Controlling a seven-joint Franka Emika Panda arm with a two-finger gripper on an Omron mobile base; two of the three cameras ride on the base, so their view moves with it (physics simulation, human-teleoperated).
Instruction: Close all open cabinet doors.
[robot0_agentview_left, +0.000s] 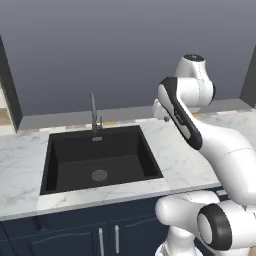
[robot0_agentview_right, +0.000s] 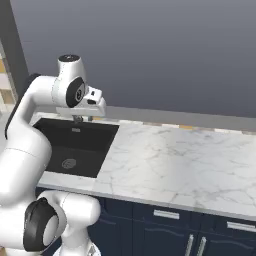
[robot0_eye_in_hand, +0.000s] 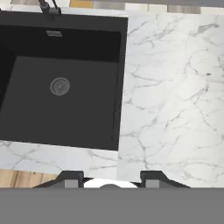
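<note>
sink (robot0_eye_in_hand: 26, 127): black, drain (robot0_eye_in_hand: 60, 86) central; counter (robot0_eye_in_hand: 175, 96): white marble beside it

Our arm (robot0_agentview_left: 200, 135) folds up from the base, elbow raised; our gripper (robot0_eye_in_hand: 112, 181) points straight down, fingers spread wide with nothing between.

I see sink (robot0_agentview_left: 75, 150): black, sunk in counter's left part | tap (robot0_agentview_left: 94, 117): at sink's back edge | counter (robot0_agentview_right: 185, 160): white marble | drawers (robot0_agentview_right: 167, 215): under counter's front edge
</note>
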